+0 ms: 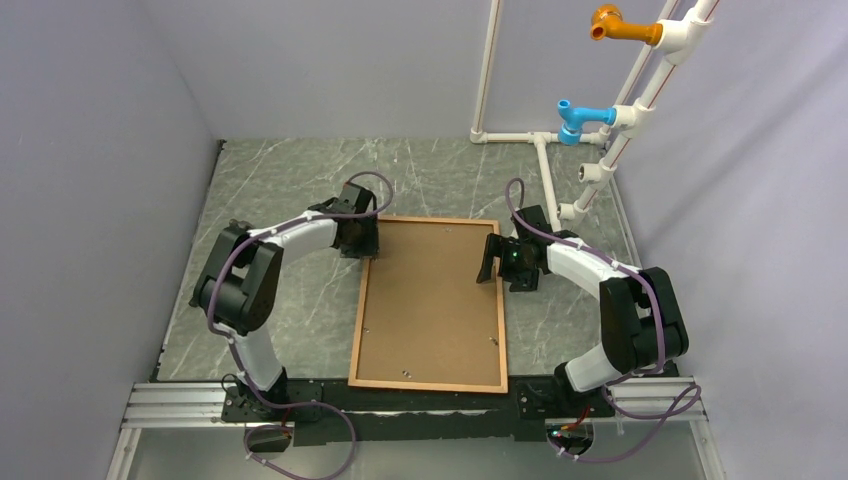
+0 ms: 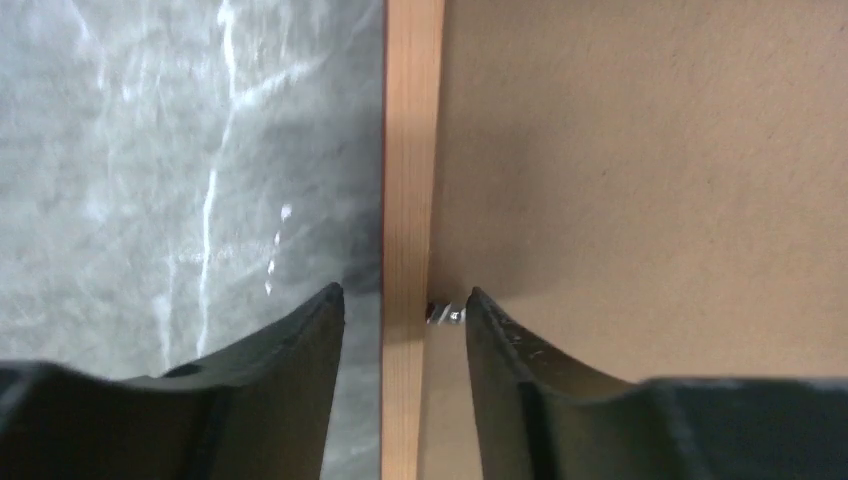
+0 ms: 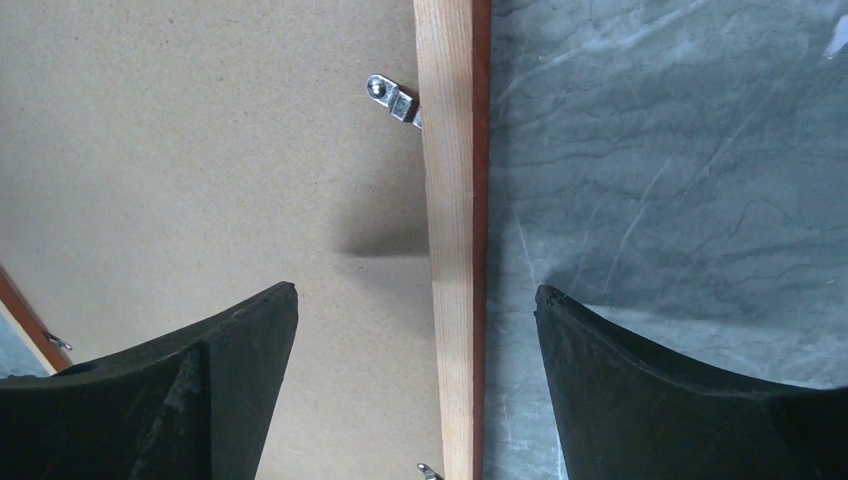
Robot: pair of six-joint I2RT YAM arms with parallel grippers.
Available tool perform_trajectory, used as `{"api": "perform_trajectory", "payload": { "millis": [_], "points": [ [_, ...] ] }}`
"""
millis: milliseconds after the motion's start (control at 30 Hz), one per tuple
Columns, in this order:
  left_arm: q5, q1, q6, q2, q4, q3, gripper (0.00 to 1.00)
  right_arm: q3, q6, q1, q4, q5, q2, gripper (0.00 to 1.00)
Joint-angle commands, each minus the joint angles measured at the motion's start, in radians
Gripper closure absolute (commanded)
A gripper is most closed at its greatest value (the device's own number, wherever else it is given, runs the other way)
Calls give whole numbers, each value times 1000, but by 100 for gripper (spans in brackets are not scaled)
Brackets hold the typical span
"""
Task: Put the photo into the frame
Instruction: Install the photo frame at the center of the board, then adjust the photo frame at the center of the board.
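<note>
The frame [image 1: 361, 310], back up with the backing board [image 1: 430, 300] in it, is being straddled at the middle of the table's [image 1: 290, 190] near edge. Left gripper [image 2: 405, 295]: fingers narrowed about the left rail, contact cannot be told. Right gripper [image 3: 415, 288]: fingers being held wide apart over the right rail.

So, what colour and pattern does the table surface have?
Grey-green stone-like table surface with pale white veins, like marble; clearest in the right wrist view.
</note>
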Motion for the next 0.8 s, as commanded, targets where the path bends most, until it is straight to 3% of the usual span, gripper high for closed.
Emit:
{"api": "perform_trajectory", "payload": {
  "millis": [0,67,133,400,600,767],
  "points": [
    [77,19,-26,-118,-9,-47,27,2,24,-2,-13,39,-41,10],
    [92,27,-37,-163,-10,-75,13,0,32,-2,-21,48,-46,10],
    [124,29,-52,-215,-2,-112,10,-4,39,-2,-30,54,-52,10],
    [329,29,-137,-334,171,-334,12,-89,90,-1,-31,-33,-87,10],
    [409,29,-140,-227,198,-296,14,-186,136,23,31,-120,-104,12],
    [474,25,-141,-143,231,-222,16,-223,186,121,57,-133,-136,12]
  ]
}}
